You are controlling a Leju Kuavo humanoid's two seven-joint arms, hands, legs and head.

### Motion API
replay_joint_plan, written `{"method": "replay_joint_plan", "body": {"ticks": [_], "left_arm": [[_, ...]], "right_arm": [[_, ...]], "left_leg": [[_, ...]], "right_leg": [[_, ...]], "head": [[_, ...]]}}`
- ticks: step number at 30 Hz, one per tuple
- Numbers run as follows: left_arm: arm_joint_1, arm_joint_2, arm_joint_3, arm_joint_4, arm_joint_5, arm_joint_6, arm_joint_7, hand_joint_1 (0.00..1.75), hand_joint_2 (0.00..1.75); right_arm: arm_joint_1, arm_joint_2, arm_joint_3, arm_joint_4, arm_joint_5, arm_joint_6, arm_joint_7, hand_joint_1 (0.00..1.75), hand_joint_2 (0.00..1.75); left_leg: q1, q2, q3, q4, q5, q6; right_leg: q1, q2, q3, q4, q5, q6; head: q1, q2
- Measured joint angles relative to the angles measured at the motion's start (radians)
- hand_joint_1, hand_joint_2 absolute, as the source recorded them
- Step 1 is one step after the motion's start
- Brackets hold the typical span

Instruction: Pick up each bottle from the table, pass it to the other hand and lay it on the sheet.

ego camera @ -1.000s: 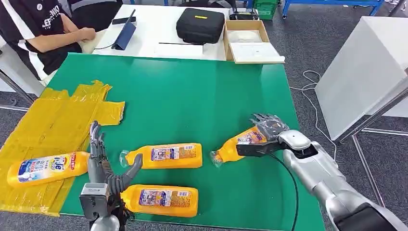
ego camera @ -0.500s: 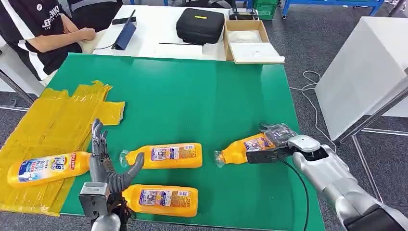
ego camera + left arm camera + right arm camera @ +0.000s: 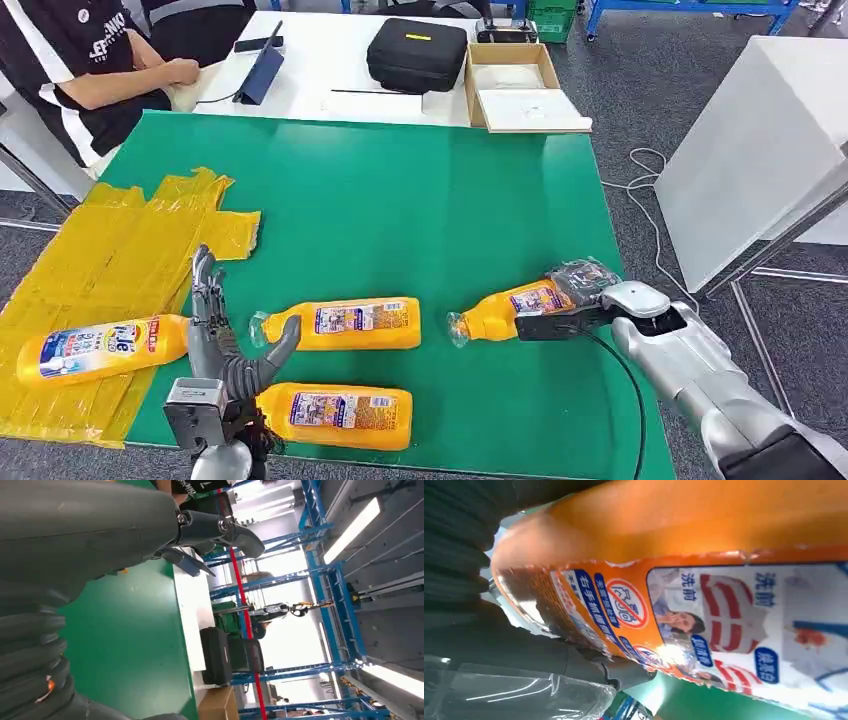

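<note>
Several orange bottles lie on the green table [image 3: 400, 200]. My right hand [image 3: 588, 290] grips the base end of the rightmost bottle [image 3: 505, 314], which lies low over the table with its cap toward the left. Its label fills the right wrist view [image 3: 724, 590], with dark fingers [image 3: 499, 650] wrapped around it. My left hand [image 3: 215, 345] stands upright and open at the front left, holding nothing, its thumb close to the middle bottle [image 3: 345, 323]. Another bottle [image 3: 335, 416] lies by the front edge. One bottle [image 3: 100, 348] rests on the yellow sheet [image 3: 110, 250].
A person in a black shirt [image 3: 70, 60] sits at the far left corner. On the white table behind are a black case [image 3: 417, 50], a cardboard box [image 3: 520, 85] and a tablet [image 3: 262, 65]. A white cabinet [image 3: 750, 140] stands to the right.
My right hand has shifted right and toward the front edge and closed on its bottle, which has turned slightly. The left hand has risen slightly. The other bottles have not moved.
</note>
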Motion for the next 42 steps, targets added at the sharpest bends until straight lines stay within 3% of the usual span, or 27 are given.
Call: {"method": "replay_joint_plan", "body": {"ticks": [6,11,16,23,32,38,42], "left_arm": [[-0.01,0.002,0.0,0.015,0.011,0.004,-0.012,0.0,1.75],[0.015,0.002,0.002,-0.003,-0.009,0.025,-0.004,0.0,1.75],[0.022,0.002,0.004,-0.009,-0.014,0.028,-0.002,0.0,1.75],[0.038,0.0,0.011,-0.035,-0.057,0.025,0.027,0.0,1.75],[0.032,-0.007,0.021,-0.04,-0.108,-0.006,0.069,0.0,1.75],[0.015,-0.007,0.019,-0.04,-0.089,-0.089,0.101,0.0,1.75],[0.005,-0.007,0.016,-0.04,-0.079,-0.106,0.106,0.0,1.75]], "right_arm": [[-0.001,-0.002,0.013,0.005,-0.002,-0.025,0.0,1.75,1.75],[0.025,0.083,0.024,0.024,-0.008,-0.243,0.102,1.75,1.75],[0.031,0.099,0.019,0.026,-0.009,-0.269,0.128,1.75,1.75],[0.072,0.145,-0.066,-0.006,-0.041,-0.402,0.202,1.75,1.75],[0.154,0.16,-0.18,-0.178,0.072,-0.527,0.332,1.75,1.75],[0.208,0.205,-0.258,-0.244,0.033,-0.67,0.278,1.75,1.75],[0.225,0.24,-0.289,-0.261,0.025,-0.686,0.265,1.75,1.75]], "left_leg": [[0.0,0.0,0.0,0.0,0.0,0.001],[0.0,0.0,-0.001,0.0,0.001,0.001],[0.0,0.0,-0.002,0.0,0.001,0.001],[0.0,0.0,-0.002,0.0,0.001,0.001],[0.0,0.0,-0.002,0.0,0.001,0.001],[0.0,0.001,-0.002,0.0,0.001,0.001],[0.0,0.001,-0.002,0.0,0.001,0.001]], "right_leg": [[0.0,0.0,0.0,0.0,0.001,0.001],[0.001,0.0,0.0,0.0,0.001,0.001],[0.0,0.0,-0.001,0.0,0.001,0.001],[0.0,0.0,-0.001,0.0,0.001,0.001],[0.0,0.0,-0.002,0.0,0.001,0.001],[0.0,0.0,-0.002,0.0,0.001,0.001],[0.0,0.0,-0.002,0.0,0.001,0.001]], "head": [[0.0,0.0],[0.0,0.0],[0.0,0.0],[0.0,0.0],[0.0,0.0],[0.0,0.0],[0.0,0.0]]}}
